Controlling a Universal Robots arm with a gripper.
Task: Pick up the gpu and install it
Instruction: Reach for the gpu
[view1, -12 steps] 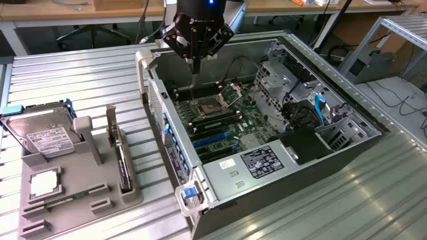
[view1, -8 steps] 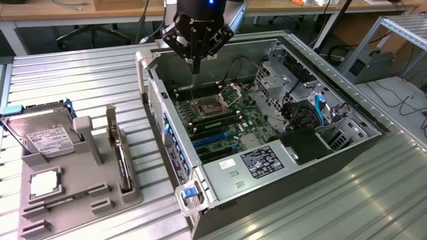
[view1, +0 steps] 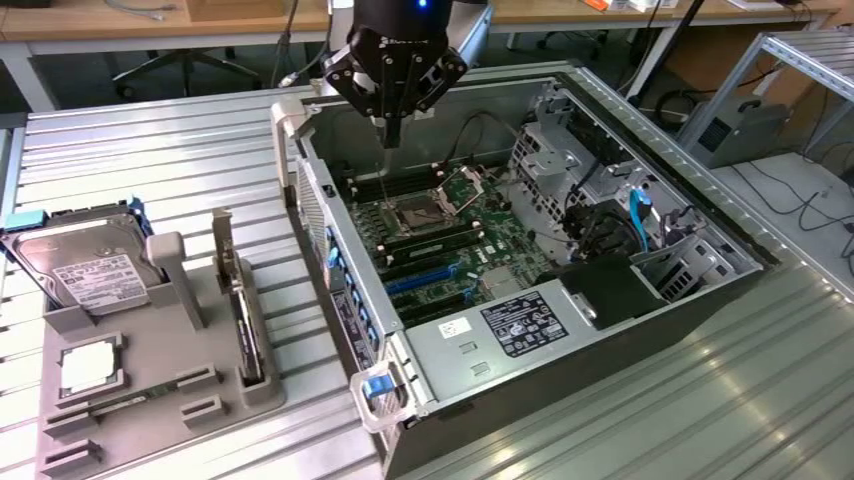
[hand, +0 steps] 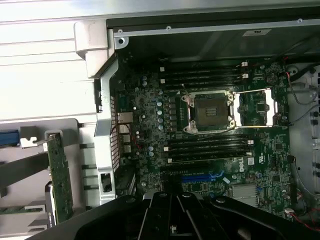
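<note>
Exterior view, claw: the claw (view1: 390, 136) hangs over the far corner of the open computer case (view1: 507, 350). Its fingers are pinched together on nothing and the tips point down at the motherboard (view1: 441, 245).
Exterior view, gpu: the gpu (view1: 244, 310) stands on edge in the grey holder (view1: 160, 350), out on the ribbed metal surface (view1: 160, 150). It is outside the case, near the case's side.
Exterior view, neighbour: the hard drive (view1: 83, 262) leans in the same holder, further to the exterior view's left (boxy, white label, not the card wanted).
Exterior view, key relation: from the claw, the gpu lies to the exterior view's left, nearer the camera and lower, with the case's side standing between them. The card's long axis runs far-to-near, roughly along that side.
Wrist view, claw: the claw (hand: 172, 207) is dark, closed and empty. It hovers above the motherboard (hand: 150, 125), close to the blue slot (hand: 200, 176).
Wrist view, gpu: the gpu (hand: 61, 180) shows as a green board, upright in the holder, on the other side of the case's side from the claw.
Progress, judged: the card is not yet picked up, and the pick has not begun.
</note>
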